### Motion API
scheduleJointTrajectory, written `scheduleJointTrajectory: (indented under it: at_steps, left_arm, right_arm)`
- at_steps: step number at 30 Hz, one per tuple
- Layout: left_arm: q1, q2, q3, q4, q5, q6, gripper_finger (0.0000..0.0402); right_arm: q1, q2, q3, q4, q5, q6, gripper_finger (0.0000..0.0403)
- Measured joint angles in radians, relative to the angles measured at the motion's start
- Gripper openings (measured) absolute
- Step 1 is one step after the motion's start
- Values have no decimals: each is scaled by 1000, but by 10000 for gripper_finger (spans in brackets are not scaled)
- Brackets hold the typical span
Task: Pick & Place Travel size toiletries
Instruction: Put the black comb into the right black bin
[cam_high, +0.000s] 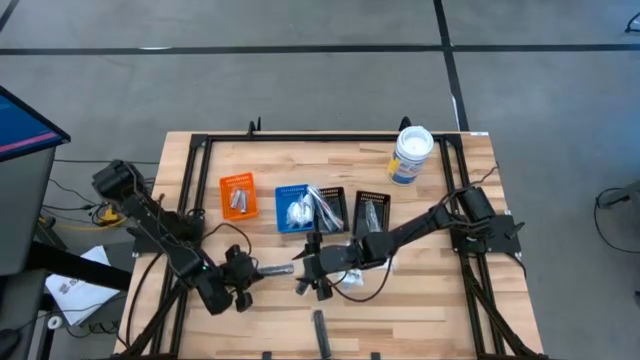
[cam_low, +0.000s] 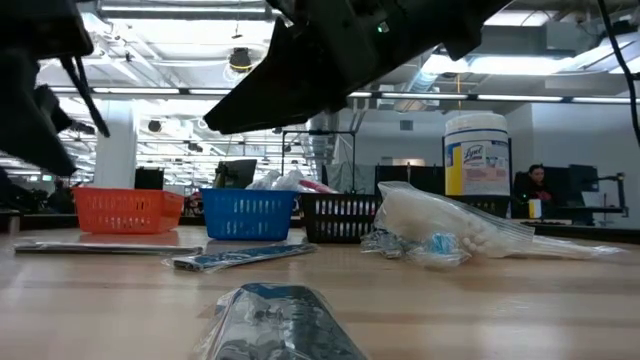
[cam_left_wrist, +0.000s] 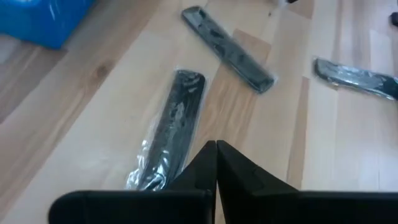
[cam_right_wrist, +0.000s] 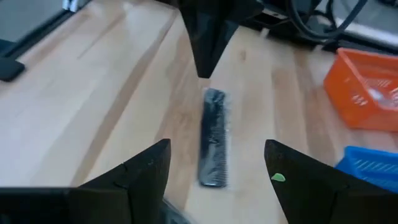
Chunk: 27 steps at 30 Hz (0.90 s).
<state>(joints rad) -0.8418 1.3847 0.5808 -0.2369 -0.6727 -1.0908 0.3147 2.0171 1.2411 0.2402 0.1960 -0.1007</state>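
Inspecting: wooden surface (cam_high: 420, 290) with two arms meeting near the centre of the high view.

Left end effector: (cam_high: 262, 270) fingers fully closed tip to tip, nothing held; it sits lower left of centre in the high view, its tip just beside one end of the wrapped comb.

Right end effector: (cam_right_wrist: 214, 165) fingers spread wide, nothing between them; it hovers over the near end of the wrapped comb (cam_right_wrist: 212, 138), the fingers standing to either side of its length.

Task item in hand: a slim dark comb in clear wrap, lying flat on the bare surface between the two end effectors, just left of centre in the high view.

Other items: two more wrapped dark sticks lie on the surface, one (cam_left_wrist: 227, 48) near the comb, one (cam_left_wrist: 357, 78) farther right in the left wrist view; a clear packet of white pieces (cam_low: 450, 225) lies right of centre in the low view.

Bins: orange bin (cam_high: 238, 195), blue bin (cam_high: 293, 208) and black bin (cam_high: 369, 212) stand in a row above centre; silvery items show in the orange one.

Step judged: grasp not yet made.

Recommended method: lower squarely, keep the comb centred between the fingers, close across its narrow width, and lift level.

Risk: slick wrap may slide; the left tip is close enough to be struck.
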Motion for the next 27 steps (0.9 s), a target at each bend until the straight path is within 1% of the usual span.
scheduleJointTrajectory:
  at_steps: [3,5,8,10,11,13,14,16,18,20,22,24,27]
  left_arm:
    - [2,-10,0,0,10,44,0]
    - [-2,-2,-5,4,13,83,0]
    - [-2,24,-31,15,15,87,2]
    - [-2,40,-45,40,5,74,8]
    - [-2,47,-46,54,2,69,13]
    - [-3,59,-46,75,0,69,29]
    - [-7,60,-46,81,-2,73,40]
    - [-11,59,-46,104,-4,89,70]
    - [-22,59,-46,109,-13,93,105]
    - [-36,59,-46,119,-31,95,147]
    - [-48,59,-46,115,-45,98,193]
    - [-57,59,-48,104,-63,100,239]
    - [-53,59,-70,105,-52,87,297]
  right_arm:
    - [14,0,0,-1,37,-7,254]
    - [24,0,0,0,39,-8,254]
    - [33,11,1,4,41,-7,250]
    - [32,67,29,13,40,-6,241]
    - [33,88,37,-23,32,-6,235]
    - [33,171,119,-57,-28,-5,224]
    - [33,205,164,-84,-34,9,219]
    - [32,251,258,-193,-19,45,212]
    - [32,291,354,-281,-16,45,210]
    - [36,296,421,-381,-13,34,212]
    - [38,291,451,-382,-7,20,218]
    - [34,278,450,-378,15,10,226]
    - [16,278,449,-378,10,6,238]
